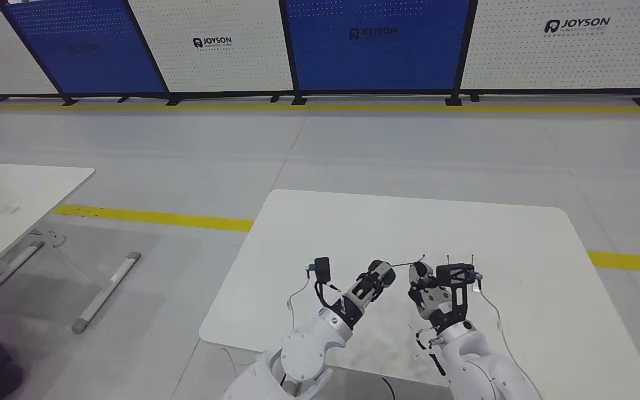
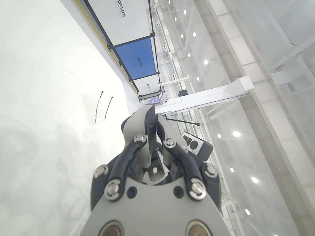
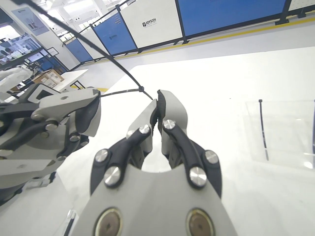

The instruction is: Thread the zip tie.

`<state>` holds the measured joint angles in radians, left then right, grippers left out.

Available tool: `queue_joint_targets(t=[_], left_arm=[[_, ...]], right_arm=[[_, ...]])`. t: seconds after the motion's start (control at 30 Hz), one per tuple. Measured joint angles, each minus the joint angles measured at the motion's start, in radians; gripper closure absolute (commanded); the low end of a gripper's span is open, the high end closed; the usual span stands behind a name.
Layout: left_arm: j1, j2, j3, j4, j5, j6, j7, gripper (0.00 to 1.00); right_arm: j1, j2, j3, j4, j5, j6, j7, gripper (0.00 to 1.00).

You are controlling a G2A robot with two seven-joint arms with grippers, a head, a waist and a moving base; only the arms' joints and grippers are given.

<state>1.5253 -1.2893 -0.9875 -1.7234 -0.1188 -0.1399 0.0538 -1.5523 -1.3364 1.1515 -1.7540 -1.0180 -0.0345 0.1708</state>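
Both grippers are raised over the near part of the white table [image 1: 400, 220], tips facing each other. My right gripper [image 3: 156, 98] [image 1: 420, 273] is shut on a black zip tie [image 3: 81, 37], whose long strand curves up past the camera. My left gripper [image 2: 155, 114] [image 3: 97, 95] [image 1: 383, 270] is shut on a short black strand [image 2: 183, 121] ending in a small head [image 3: 140, 90]. That head meets the long strand just off the right fingertips. Whether the strand passes through the head I cannot tell.
Spare black zip ties [image 2: 98, 106] [image 3: 262, 128] lie on a clear sheet [image 3: 283, 124] on the table, to the right of the right gripper. Another white table [image 1: 30, 195] stands off to the left. Blue and white panels [image 1: 380, 45] close the far side.
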Motion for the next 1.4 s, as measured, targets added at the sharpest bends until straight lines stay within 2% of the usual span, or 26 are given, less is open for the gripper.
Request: queue_joint_targets(t=[0.13,0.23,0.4,0.67,0.77,0.8,0.87,0.9,1.4], left_arm=[[0.003,0.001,-0.006,-0.001,0.003,0.0,-0.008,1.0],[0.005,0.002,-0.014,-0.002,-0.001,-0.001,-0.01,1.0],[0.008,0.003,-0.022,-0.003,-0.004,0.004,-0.013,1.0],[0.01,0.003,-0.024,-0.003,0.005,0.009,-0.028,1.0],[0.011,0.003,-0.024,-0.002,0.008,0.01,-0.03,1.0],[0.011,0.003,-0.024,-0.002,0.009,0.011,-0.03,1.0],[0.011,0.003,-0.025,-0.001,0.009,0.012,-0.03,1.0],[0.01,0.003,-0.026,-0.001,0.009,0.012,-0.03,1.0],[0.008,0.0,-0.026,-0.007,-0.003,-0.002,-0.026,1.0]], right_arm=[[0.005,-0.001,-0.009,0.001,-0.004,0.009,0.005,0.76],[0.008,-0.002,-0.015,0.003,-0.007,0.017,0.009,0.76],[0.01,-0.003,-0.023,0.004,-0.013,0.023,0.009,0.81],[0.012,-0.004,-0.029,-0.001,-0.015,0.033,0.006,0.81],[0.016,-0.004,-0.033,0.001,-0.016,0.036,0.008,0.86],[0.017,-0.005,-0.034,0.001,-0.016,0.036,0.009,0.92],[0.019,-0.005,-0.036,0.002,-0.017,0.037,0.01,0.95],[0.02,-0.005,-0.037,0.003,-0.017,0.038,0.011,1.0],[0.024,-0.004,-0.037,0.013,-0.016,0.031,0.013,1.0]])
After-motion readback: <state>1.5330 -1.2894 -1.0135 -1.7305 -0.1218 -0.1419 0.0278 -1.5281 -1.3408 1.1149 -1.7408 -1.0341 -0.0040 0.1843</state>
